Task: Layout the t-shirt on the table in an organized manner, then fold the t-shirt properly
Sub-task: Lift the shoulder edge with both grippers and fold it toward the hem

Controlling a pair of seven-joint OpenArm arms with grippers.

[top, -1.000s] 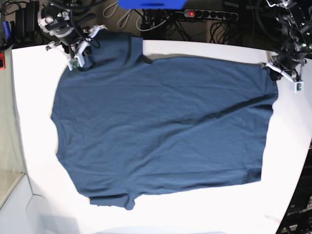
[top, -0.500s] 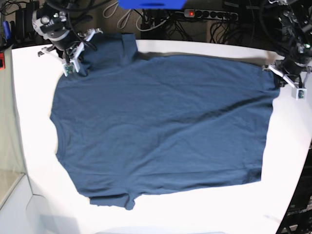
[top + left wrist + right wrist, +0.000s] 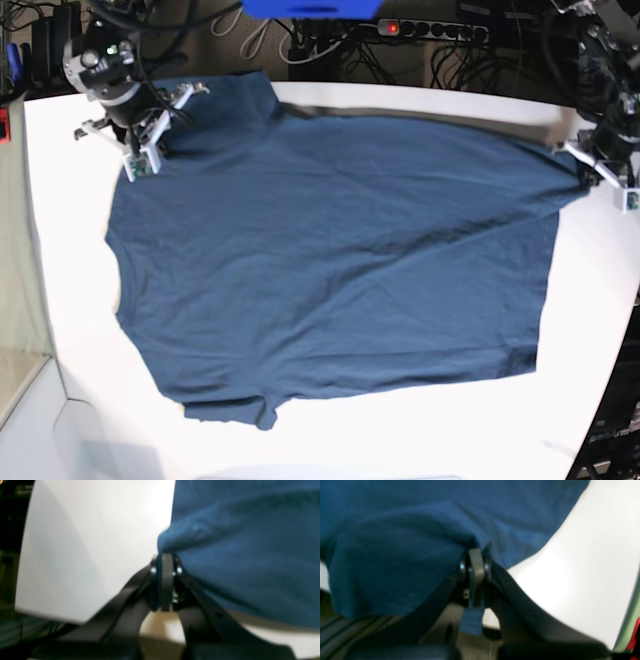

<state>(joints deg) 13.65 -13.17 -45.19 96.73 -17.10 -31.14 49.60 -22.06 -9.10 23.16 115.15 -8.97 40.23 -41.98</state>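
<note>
I hold the t-shirt [image 3: 330, 260] by two corners of its far edge, one in each arm, and the cloth lies spread on the table [image 3: 70, 300] between and below my two grips. My right gripper [image 3: 476, 555] is pressed together on a fold of blue cloth near the shoulder and sleeve, with a scrap of fabric hanging out beneath the jaws; from the base camera it sits at the shirt's far corner, neck end [image 3: 135, 160]. My left gripper [image 3: 166, 557] is likewise clamped on the shirt's edge, a bunched tip of cloth rising just above the closed jaws, at the far corner of the hem end [image 3: 610, 180].

The shirt's long axis runs straight from one grip to the other, neck to hem, so the two arms stand at opposite ends of it, neither nearer the middle. The far edge between them looks taut; the body falls away from both grippers toward the near side of the table. I judge that any further flattening depends on pulling apart along that line, keeping both ends level
</note>
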